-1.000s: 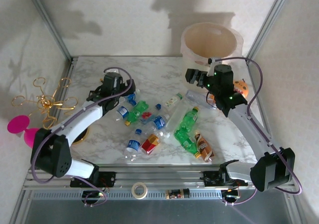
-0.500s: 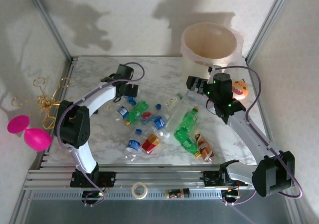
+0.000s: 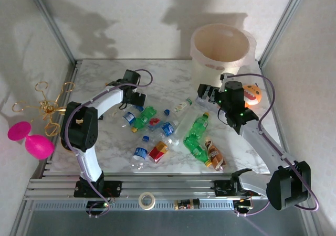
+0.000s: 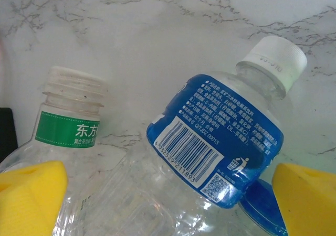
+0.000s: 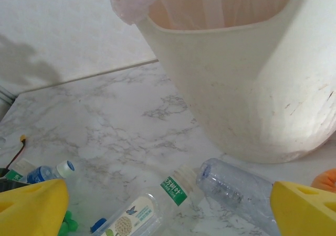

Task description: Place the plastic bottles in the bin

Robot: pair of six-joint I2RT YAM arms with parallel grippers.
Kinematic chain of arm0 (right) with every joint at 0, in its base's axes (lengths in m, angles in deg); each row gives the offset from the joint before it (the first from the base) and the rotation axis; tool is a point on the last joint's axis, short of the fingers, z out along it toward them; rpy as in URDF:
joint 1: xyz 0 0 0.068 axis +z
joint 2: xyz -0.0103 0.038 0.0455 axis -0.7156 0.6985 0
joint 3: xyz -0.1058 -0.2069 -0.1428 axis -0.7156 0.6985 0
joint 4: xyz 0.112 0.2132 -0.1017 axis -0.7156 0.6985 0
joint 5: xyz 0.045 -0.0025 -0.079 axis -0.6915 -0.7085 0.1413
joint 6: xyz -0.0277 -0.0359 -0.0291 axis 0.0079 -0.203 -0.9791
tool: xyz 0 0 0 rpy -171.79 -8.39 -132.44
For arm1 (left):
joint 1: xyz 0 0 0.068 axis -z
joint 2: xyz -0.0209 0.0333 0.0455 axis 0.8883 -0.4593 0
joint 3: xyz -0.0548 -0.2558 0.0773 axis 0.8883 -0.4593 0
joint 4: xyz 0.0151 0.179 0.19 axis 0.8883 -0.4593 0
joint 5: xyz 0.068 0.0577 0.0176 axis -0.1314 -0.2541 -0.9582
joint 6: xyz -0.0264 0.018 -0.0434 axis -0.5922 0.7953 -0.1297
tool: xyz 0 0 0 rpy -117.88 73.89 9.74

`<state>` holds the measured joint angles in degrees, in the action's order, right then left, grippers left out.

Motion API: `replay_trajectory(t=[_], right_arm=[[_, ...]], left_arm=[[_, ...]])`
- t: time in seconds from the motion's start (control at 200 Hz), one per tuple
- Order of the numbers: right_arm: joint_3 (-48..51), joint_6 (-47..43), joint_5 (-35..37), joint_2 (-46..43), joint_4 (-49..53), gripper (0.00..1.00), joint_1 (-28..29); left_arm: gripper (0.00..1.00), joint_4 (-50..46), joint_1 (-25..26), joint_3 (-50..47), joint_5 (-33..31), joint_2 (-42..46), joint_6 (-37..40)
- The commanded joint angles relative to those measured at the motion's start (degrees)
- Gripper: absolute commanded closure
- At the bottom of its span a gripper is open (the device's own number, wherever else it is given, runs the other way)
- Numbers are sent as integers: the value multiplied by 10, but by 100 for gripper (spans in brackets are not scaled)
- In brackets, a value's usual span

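– Yellow pads (image 4: 31, 191) wide apart on both sides: are you holding anything?
– Nothing. My left gripper (image 4: 168, 194) is fully spread. A blue-labelled bottle (image 4: 220, 152) and a green-labelled bottle (image 4: 68, 136) lie between its pads on the marble table (image 4: 157, 36).
– And the right?
– My right gripper (image 5: 168, 210) is just as wide and empty. It is above a clear bottle (image 5: 236, 189) lying just beside the bin (image 5: 252, 89), which stands at the table's far right corner.

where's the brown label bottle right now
In the top view the brown-labelled bottle lies at the pile's near right corner, beside a green bottle, close to the front edge of the table.
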<state>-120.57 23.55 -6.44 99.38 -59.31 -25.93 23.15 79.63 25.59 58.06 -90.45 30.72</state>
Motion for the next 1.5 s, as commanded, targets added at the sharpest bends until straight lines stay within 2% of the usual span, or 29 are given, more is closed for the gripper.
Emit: replay_trajectory(t=[0.0,0.31,0.606,0.761,0.921,1.252,1.397,1.492], right_arm=[[5,-2,21,-24,-8,1,3],[10,5,21,-40,-3,1,3],[10,8,22,-39,-3,1,3],[11,8,26,-40,-2,1,3],[14,5,32,-40,-1,1,3],[8,8,22,-28,-8,1,3],[9,7,28,-34,-2,1,3],[10,8,30,-38,0,1,3]], left_arm=[[1,-6,-4,6,23,-10,2],[5,21,-5,8,60,-31,-28],[14,60,0,34,81,-60,-80],[12,51,3,52,73,-80,-96],[7,28,4,34,49,-80,-87],[6,29,4,2,27,-71,-63],[9,45,4,11,22,-76,-56],[16,50,4,25,25,-81,-47]])
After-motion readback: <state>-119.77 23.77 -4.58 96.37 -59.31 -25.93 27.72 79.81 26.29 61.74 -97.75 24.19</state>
